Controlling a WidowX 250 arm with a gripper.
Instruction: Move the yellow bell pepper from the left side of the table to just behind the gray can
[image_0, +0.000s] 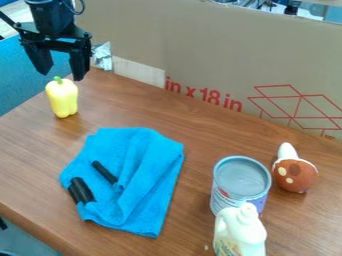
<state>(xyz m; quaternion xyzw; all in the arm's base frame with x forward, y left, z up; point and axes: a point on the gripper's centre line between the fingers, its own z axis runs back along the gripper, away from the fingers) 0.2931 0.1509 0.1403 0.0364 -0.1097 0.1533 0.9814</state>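
The black gripper (61, 75) hangs at the upper left with its two fingers spread apart and nothing held between them. Just beneath the fingertips a yellow bell pepper (63, 98) with a green stem stands upright on the wooden table (133, 110). A crumpled blue cloth (147, 170) lies left of the table's middle. On the cloth rest a black stick-like piece (104, 172) and, at its left edge, black cylindrical pieces (81, 190).
A metal can (240, 182) stands at the right, with a white bottle (240, 230) in front of it. A brown and white toy (294, 172) lies farther right. A cardboard wall (220, 55) borders the table's back edge.
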